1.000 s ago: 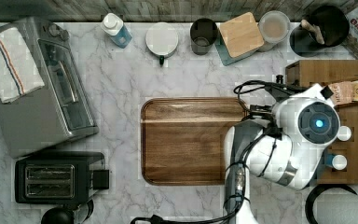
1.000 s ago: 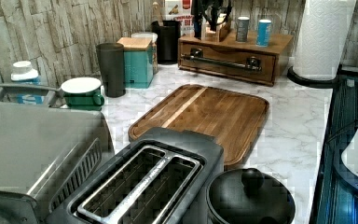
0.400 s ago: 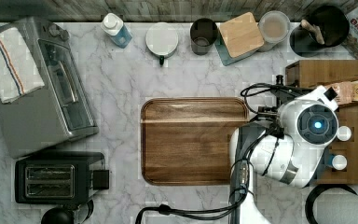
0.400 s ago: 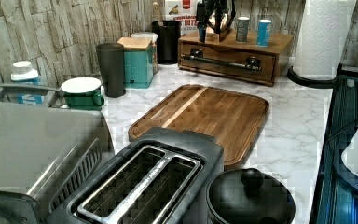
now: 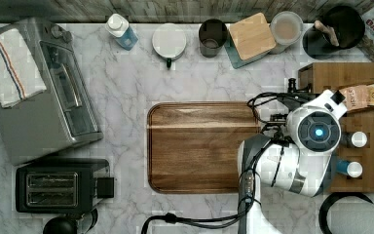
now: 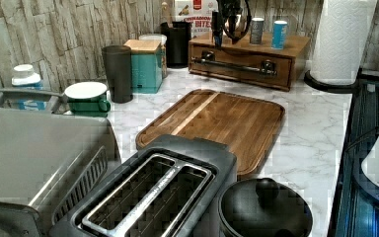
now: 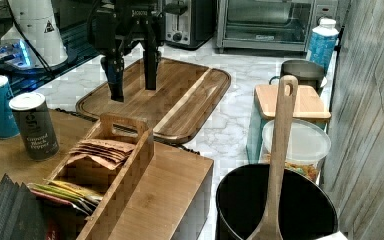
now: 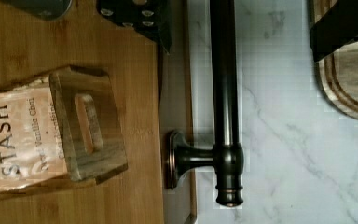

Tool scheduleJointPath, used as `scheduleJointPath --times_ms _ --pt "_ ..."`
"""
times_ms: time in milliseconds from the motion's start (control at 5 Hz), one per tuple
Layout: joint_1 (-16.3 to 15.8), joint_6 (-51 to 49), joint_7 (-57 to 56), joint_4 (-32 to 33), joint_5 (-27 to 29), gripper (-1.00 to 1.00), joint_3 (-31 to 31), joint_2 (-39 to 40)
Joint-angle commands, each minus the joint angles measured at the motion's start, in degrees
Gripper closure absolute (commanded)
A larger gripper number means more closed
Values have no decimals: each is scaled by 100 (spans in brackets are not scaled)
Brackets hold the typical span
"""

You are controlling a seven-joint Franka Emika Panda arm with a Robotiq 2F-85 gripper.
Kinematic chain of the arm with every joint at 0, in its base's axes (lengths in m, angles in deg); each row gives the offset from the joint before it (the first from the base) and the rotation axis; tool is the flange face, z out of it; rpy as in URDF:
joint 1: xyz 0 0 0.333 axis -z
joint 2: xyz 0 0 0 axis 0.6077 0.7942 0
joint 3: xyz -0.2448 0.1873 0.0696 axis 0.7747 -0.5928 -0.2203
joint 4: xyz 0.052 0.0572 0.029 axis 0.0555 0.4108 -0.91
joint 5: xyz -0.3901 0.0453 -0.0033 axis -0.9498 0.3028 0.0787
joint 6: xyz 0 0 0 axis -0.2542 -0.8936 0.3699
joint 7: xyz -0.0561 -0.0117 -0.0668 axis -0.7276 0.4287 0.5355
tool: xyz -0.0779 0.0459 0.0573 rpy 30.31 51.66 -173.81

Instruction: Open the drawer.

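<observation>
The drawer (image 6: 242,69) sits in a wooden box (image 5: 350,78) at the counter's far end in the left view, its front flush with the box. Its long black bar handle (image 8: 223,93) runs across the front (image 6: 234,64) on two posts. My gripper (image 8: 240,44) is open and hangs above the handle, near one post. One finger (image 8: 140,18) is over the box top and the other (image 8: 340,28) is over the counter, neither touching the bar. In the right view the gripper (image 7: 132,92) points down, jaws wide apart. In the left view it (image 6: 224,29) hovers over the box's left part.
A flat wooden tray (image 5: 202,146) lies on the marble in front of the box. On the box stand a tea caddy (image 7: 105,160) and two canisters (image 7: 32,125). A paper towel roll (image 6: 340,39), a black pot (image 7: 275,210) with a wooden spoon, a toaster (image 5: 61,185) and a toaster oven (image 5: 53,92) stand around.
The gripper has come lower over the box's front edge, and the wrist has shifted a little toward the top view's left. The drawer has not moved.
</observation>
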Motion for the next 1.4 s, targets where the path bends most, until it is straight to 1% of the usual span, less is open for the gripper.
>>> scheduleJointPath --times_ms 200,400,800,1000,1200,1400 --pt "303 804 -503 366 509 -100 8 496" --pt "246 1287 -120 543 307 -100 58 677" --pt "395 1214 -394 595 391 -100 18 762" --pt "510 1472 -665 592 452 -100 -60 890" --pt "713 1652 -1028 510 631 -100 -235 1101" --pt "1106 1717 -1595 381 1101 -100 -622 1309"
